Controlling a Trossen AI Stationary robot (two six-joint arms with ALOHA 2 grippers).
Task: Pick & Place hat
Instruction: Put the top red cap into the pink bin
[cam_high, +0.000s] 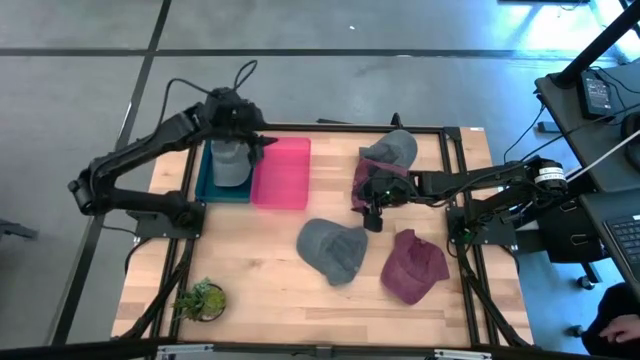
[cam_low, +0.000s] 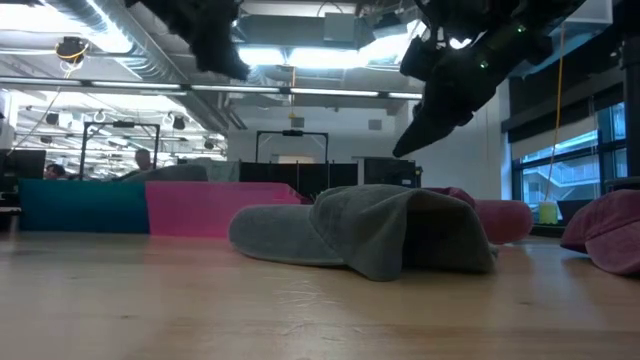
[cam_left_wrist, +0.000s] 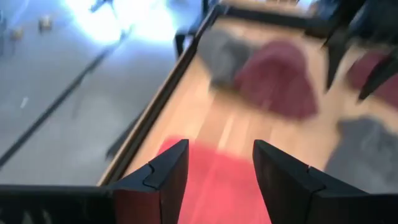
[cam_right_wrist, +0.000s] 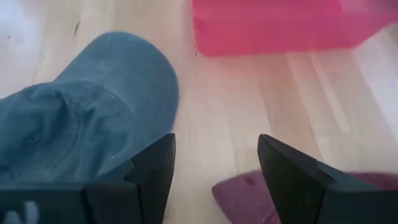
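Observation:
Several caps lie on the wooden table. A grey cap (cam_high: 333, 248) (cam_low: 370, 230) (cam_right_wrist: 81, 130) rests flat at the centre, and a maroon cap (cam_high: 413, 265) lies to its right. Farther back, another maroon cap (cam_high: 364, 182) (cam_right_wrist: 249, 193) lies against another grey cap (cam_high: 397, 149). A third grey cap (cam_high: 229, 165) sits inside the teal bin (cam_high: 205, 185). My right gripper (cam_high: 373, 213) (cam_right_wrist: 214, 180) hovers open above the table, between the centre grey cap and the far maroon cap. My left gripper (cam_high: 258, 143) (cam_left_wrist: 217, 180) hangs open above the pink bin (cam_high: 282, 172) (cam_left_wrist: 214, 180).
The teal and pink bins stand side by side at the table's far left. A small potted plant (cam_high: 200, 298) stands at the near left corner. Bare wood (cam_high: 250, 270) lies between the plant and the centre grey cap. A dark frame edges the table.

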